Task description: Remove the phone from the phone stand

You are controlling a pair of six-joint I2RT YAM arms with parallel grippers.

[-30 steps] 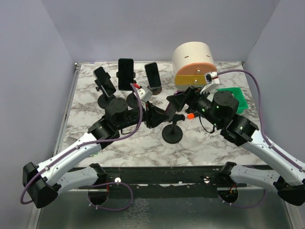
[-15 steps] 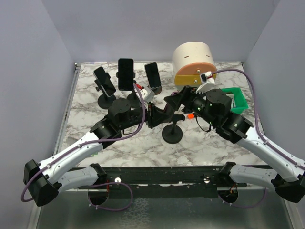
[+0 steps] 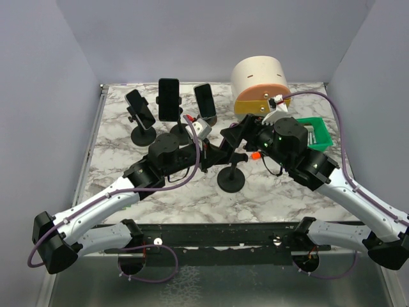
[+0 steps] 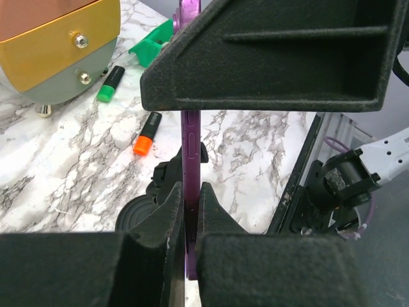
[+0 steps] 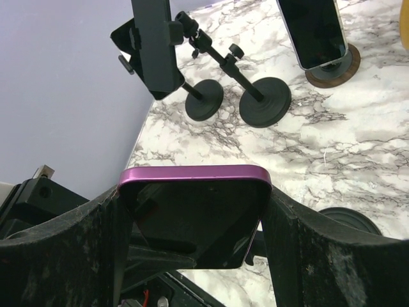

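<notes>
A purple-edged phone [image 5: 195, 211] with a dark screen stands upright over the black phone stand [image 3: 231, 181] in the middle of the table. In the left wrist view I see the phone [image 4: 190, 147] edge-on, and my left gripper [image 4: 190, 188] is shut on its front and back faces near the lower end. The stand's clamp and round base [image 4: 137, 214] sit just behind it. My right gripper [image 5: 195, 195] spans the phone's width, with a finger against each side edge. In the top view both grippers meet above the stand and hide the phone.
Three other phones on stands [image 3: 169, 99] line the back left. At the back right stands a cream and tan drawer box [image 3: 259, 83], with a green bin [image 3: 316, 131] beside it. An orange marker [image 4: 147, 133] and a green highlighter [image 4: 110, 84] lie near the stand.
My left jaws have closed onto the phone's faces. The right arm has held almost still around the phone.
</notes>
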